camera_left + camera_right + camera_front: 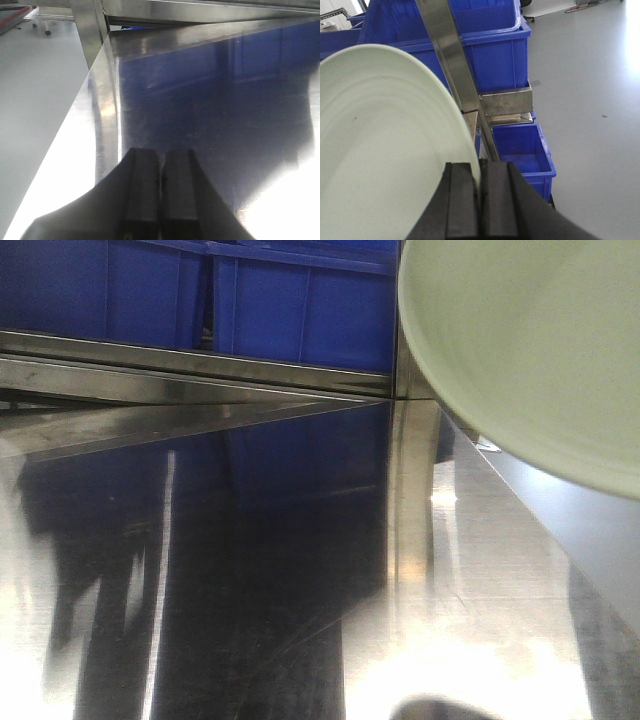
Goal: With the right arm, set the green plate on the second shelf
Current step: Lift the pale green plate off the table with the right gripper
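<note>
The green plate [530, 350] is pale sage green and round. It hangs tilted in the air at the upper right of the front view, beside the shelf post [412, 490]. In the right wrist view the plate [385, 145] fills the left half, and my right gripper [480, 167] is shut on its rim, one finger on each face. My left gripper [161, 154] is shut and empty, low over the shiny steel shelf surface [220, 100]. The right gripper itself is out of the front view.
Blue plastic bins [290, 300] stand on the shelf level above the steel shelf [200, 540]. More blue bins [495, 55] and a steel upright with a bracket [505, 102] show in the right wrist view. Grey floor [590, 100] lies to the right.
</note>
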Robot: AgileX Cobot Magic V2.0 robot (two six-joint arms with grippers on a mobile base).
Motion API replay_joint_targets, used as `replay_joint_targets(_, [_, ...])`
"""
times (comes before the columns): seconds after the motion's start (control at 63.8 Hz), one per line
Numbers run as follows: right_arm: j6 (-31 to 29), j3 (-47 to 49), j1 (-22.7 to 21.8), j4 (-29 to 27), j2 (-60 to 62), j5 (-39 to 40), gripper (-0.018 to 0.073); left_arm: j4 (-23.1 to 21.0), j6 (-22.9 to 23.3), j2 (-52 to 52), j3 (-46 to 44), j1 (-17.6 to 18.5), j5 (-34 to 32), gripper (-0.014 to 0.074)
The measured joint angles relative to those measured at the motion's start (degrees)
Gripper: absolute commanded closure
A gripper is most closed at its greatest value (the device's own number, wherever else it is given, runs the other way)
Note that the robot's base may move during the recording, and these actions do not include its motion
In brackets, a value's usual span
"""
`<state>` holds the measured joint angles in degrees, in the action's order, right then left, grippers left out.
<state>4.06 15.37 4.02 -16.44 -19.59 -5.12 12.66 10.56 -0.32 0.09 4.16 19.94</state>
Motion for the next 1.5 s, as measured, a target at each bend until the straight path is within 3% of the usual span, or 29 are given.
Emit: replay_joint_targets(1.505, [-0.01, 0.0, 0.0, 0.17, 0.0, -1.11, 0.0504, 0.0, 0.0, 0.0, 0.0, 0.0, 0.0, 0.0472])
